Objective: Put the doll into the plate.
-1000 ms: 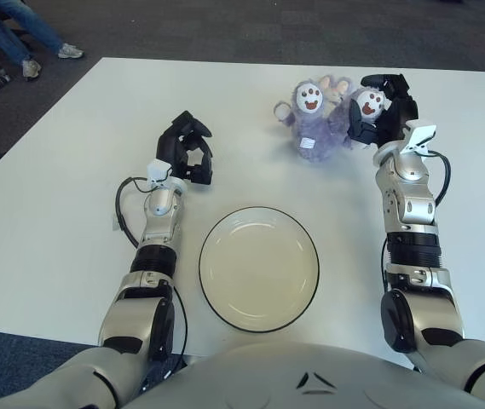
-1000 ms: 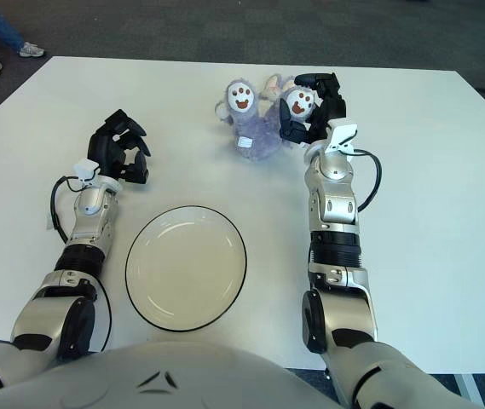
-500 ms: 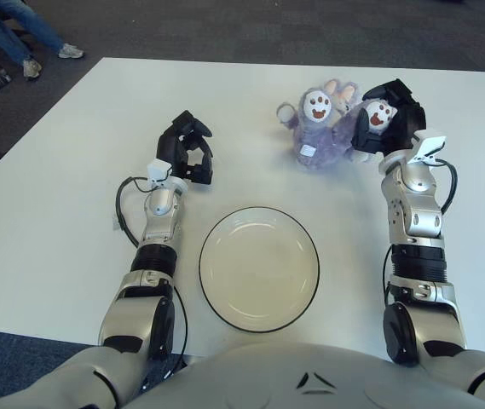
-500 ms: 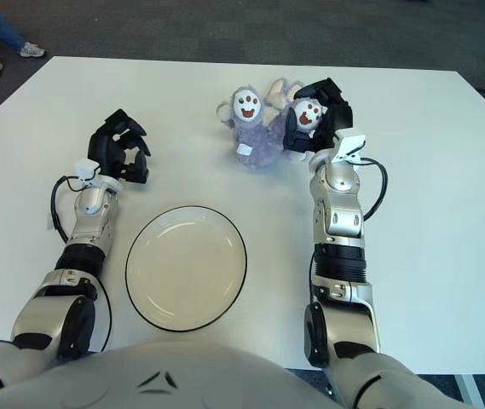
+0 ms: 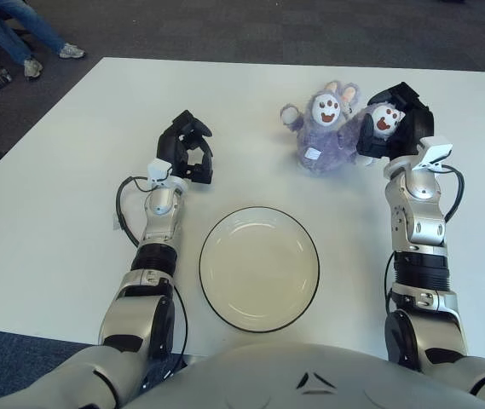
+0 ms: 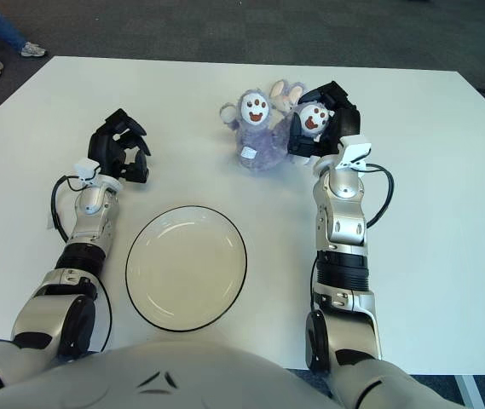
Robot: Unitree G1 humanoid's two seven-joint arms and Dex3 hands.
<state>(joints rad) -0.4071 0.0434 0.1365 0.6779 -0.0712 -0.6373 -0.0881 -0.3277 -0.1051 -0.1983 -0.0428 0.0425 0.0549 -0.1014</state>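
Observation:
A purple plush doll (image 5: 327, 141) with white paw soles lies on the white table (image 5: 54, 196) at the back right. My right hand (image 5: 395, 119) is curled around one of its raised feet, on the doll's right side. A cream plate with a dark rim (image 5: 259, 268) sits near the front middle of the table, well in front of the doll. My left hand (image 5: 187, 153) shows left of the plate, fingers curled and holding nothing.
A person's legs in jeans (image 5: 12, 30) show on the dark carpet beyond the table's far left corner. The table's far edge runs just behind the doll.
My right hand has shifted to the right with the doll's foot in it, and the doll has been dragged and turned that way. The left arm has stayed still.

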